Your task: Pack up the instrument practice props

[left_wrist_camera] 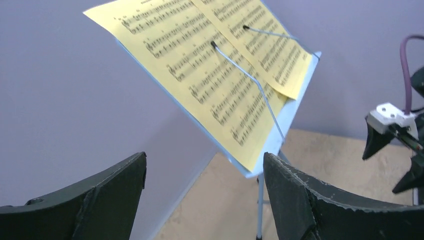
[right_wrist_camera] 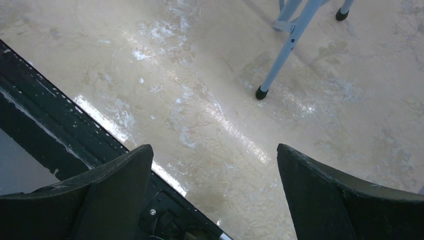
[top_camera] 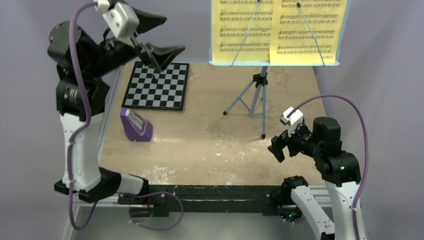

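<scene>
The light blue music stand (top_camera: 256, 92) stands on its tripod at the back of the table. Its tray holds two yellow sheets of music (top_camera: 278, 29) under two thin wire arms. In the left wrist view the sheets lean on the tray's edge (left_wrist_camera: 296, 102), ahead of and above my fingers. My left gripper (top_camera: 175, 34) (left_wrist_camera: 205, 162) is raised high to the left of the stand, open and empty. The purple metronome (top_camera: 135, 125) stands at the table's left. My right gripper (top_camera: 276, 145) (left_wrist_camera: 395, 130) (right_wrist_camera: 215, 150) hovers low at the front right, open and empty, near a stand leg (right_wrist_camera: 285, 55).
A black-and-white checkerboard (top_camera: 157, 85) lies flat at the back left, under my raised left gripper. A black rail (top_camera: 215, 192) (right_wrist_camera: 50, 130) runs along the table's near edge. Purple-grey walls close off the back and sides.
</scene>
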Available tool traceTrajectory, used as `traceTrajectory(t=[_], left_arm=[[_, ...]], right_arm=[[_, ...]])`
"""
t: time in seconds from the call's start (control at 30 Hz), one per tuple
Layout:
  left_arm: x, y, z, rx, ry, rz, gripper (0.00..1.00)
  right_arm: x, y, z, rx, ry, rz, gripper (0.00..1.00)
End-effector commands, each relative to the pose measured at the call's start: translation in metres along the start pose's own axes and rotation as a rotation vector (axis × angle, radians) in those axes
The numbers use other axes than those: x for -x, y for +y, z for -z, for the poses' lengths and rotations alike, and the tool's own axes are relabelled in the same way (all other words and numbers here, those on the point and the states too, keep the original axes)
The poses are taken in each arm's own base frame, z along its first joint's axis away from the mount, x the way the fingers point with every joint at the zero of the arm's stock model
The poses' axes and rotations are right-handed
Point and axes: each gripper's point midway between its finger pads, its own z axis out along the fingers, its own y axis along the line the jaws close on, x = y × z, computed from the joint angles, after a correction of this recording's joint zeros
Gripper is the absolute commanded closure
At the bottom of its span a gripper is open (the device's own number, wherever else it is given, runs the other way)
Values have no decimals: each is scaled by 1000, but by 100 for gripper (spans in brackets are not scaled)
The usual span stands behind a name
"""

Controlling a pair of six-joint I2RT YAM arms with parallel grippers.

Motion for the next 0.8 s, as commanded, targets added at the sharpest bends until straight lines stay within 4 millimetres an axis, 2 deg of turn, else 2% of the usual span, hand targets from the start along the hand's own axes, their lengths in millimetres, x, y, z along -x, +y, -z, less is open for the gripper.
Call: traceTrajectory(t=[0.0,0.17,0.3,0.4,0.5,0.67,0.77], left_arm=[[35,27,-42,-62,-195,189,13],[46,52,-75,-40,-308,290,13],[54,79,-88,22,-432,295,13],[47,90,-98,35,-459,294,14],[38,88,-98,19,-448,311,14],[52,74,-72,-8,-433,274,10],[44,59,-59,-22,-382,249,10]], right_arm=[[7,9,1,26,-72,-26,1],[-8,9,0,15,-22,-23,1],[-15,18,15,51,36,22,1],[5,19,37,40,-7,72,2],[31,12,49,1,-48,77,2],[104,3,87,-68,-213,83,5],[121,-4,94,-96,-243,87,5]])
